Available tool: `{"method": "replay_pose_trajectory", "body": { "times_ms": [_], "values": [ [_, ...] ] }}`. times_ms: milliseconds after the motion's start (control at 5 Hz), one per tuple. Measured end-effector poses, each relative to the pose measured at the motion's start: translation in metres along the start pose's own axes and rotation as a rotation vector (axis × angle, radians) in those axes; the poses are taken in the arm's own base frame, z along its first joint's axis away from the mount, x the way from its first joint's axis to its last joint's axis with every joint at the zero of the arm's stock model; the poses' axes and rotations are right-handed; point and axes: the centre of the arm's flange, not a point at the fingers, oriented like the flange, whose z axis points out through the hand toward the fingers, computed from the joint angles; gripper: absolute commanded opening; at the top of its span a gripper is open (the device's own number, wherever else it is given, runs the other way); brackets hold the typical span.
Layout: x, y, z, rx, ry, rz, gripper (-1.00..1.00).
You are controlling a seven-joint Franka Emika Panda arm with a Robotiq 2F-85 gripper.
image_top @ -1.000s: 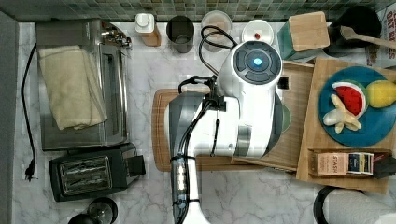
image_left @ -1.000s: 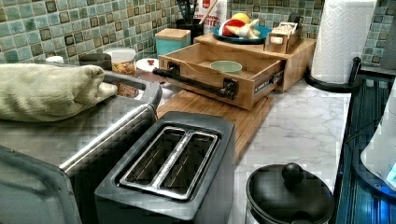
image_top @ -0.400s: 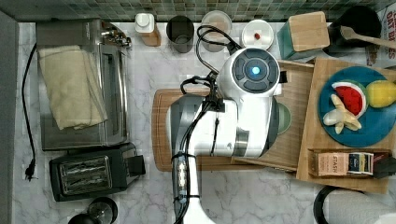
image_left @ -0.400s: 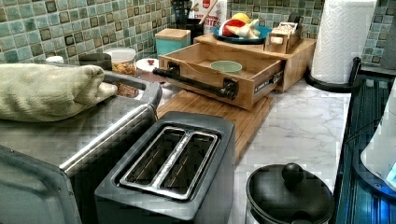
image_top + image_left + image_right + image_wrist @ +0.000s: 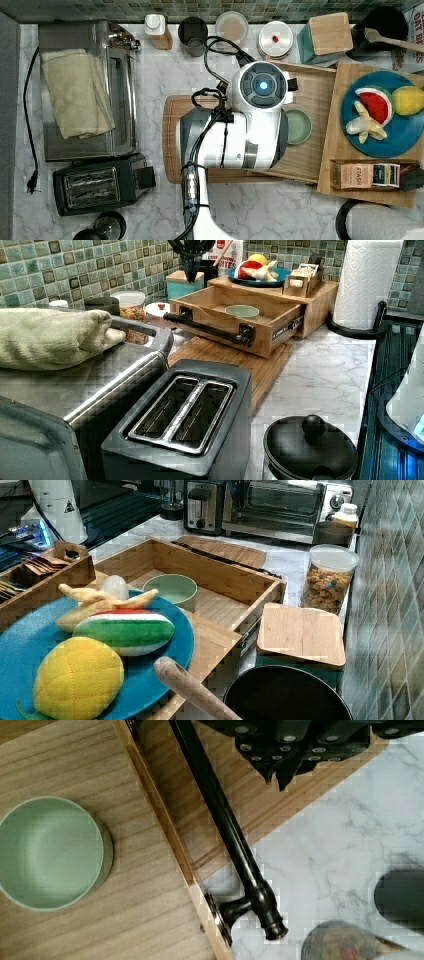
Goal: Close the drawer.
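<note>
The drawer [image 5: 320,95] is a light-wood tray that stands pulled out from the wooden stand [image 5: 345,185], toward the top view's left. A green bowl [image 5: 300,126] sits in it. A black bar handle [image 5: 205,326] runs along its front wall. In the wrist view my gripper [image 5: 280,777] hangs shut with nothing in it, over the cutting board [image 5: 260,805] just outside the handle [image 5: 225,830] and apart from it. In the left view the gripper [image 5: 192,271] hangs above the far part of the handle. In the top view the white arm [image 5: 262,85] covers the drawer's front.
On the stand top [image 5: 210,640] is a blue plate [image 5: 165,680] of toy fruit. A teal box [image 5: 327,35], a cereal jar [image 5: 327,577] and a dark cup [image 5: 192,32] line the tiled wall. A toaster [image 5: 97,185] and toaster oven [image 5: 87,90] stand at the top view's left.
In the top view the arm has shifted downward and slightly left along the drawer front. The drawer has not moved.
</note>
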Motion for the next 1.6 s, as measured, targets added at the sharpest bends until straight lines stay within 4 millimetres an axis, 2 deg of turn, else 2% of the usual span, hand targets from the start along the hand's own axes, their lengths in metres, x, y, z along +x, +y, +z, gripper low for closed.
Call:
{"method": "replay_pose_trajectory", "body": {
  "times_ms": [200,400,600,800,1000,1200,1400,1600],
  "values": [
    [-0.007,-0.008,0.018,-0.048,-0.012,-0.044,-1.0],
    [-0.015,-0.021,0.034,-0.064,-0.037,-0.168,-1.0],
    [-0.019,-0.041,0.046,-0.022,0.037,-0.28,-1.0],
    [-0.025,-0.058,0.064,-0.051,0.096,-0.364,-1.0],
    [-0.037,-0.065,0.098,-0.115,0.003,-0.397,-1.0],
    [-0.047,-0.064,0.14,-0.175,-0.099,-0.408,-1.0],
    [-0.05,-0.062,0.168,-0.165,-0.085,-0.382,-1.0],
    [-0.053,-0.056,0.174,-0.126,-0.019,-0.376,-1.0]
  ]
}}
